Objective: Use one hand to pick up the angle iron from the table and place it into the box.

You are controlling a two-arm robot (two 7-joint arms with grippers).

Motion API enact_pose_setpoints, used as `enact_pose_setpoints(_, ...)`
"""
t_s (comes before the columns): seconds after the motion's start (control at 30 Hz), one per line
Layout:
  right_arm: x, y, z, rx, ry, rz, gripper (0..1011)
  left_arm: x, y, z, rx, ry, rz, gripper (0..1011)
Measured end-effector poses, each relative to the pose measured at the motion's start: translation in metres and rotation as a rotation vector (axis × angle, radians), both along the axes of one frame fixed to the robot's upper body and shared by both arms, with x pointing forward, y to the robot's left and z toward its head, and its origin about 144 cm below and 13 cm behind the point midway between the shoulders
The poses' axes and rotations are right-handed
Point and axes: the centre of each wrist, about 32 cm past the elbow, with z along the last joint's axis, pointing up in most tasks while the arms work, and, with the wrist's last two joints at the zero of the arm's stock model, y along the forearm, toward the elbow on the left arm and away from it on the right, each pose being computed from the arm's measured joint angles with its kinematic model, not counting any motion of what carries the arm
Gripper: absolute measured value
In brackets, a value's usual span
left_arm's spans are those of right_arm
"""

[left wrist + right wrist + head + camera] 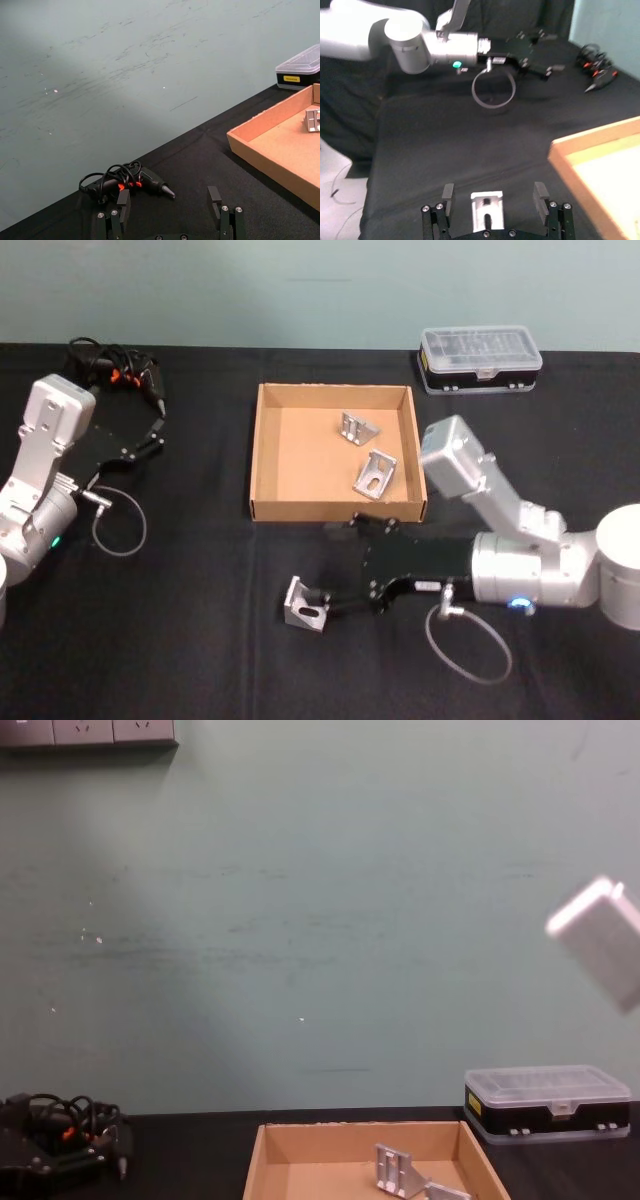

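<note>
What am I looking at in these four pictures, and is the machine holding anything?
This is a robot with two arms, each ending in a two-fingered gripper. One picture looks down from its head, one looks forward from its chest, and two come from its wrists. On the black table sits a shallow cardboard box with one angle iron and a second angle iron inside. A third angle iron lies on the table in front of the box. The right gripper is open and still moving above the table, its fingers not yet around it, so nothing is held. The left gripper is open and empty, off to the left near a tangle of cables. A plastic organiser case stands farther back.
</note>
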Motion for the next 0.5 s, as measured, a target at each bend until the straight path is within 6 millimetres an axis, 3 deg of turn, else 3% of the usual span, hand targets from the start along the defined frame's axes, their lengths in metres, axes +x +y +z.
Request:
enact_pose_setpoints(0.3, -0.004, 0.013, -0.027, -0.036, 0.051, 0.022, 1003, 0.0, 0.0, 0.0, 0.0, 0.0, 0.0, 1000)
enact_pose_setpoints(0.5, -0.002, 0.018, -0.034, -0.047, 0.056, 0.022, 1003, 0.0, 0.0, 0.0, 0.0, 0.0, 0.0, 1000)
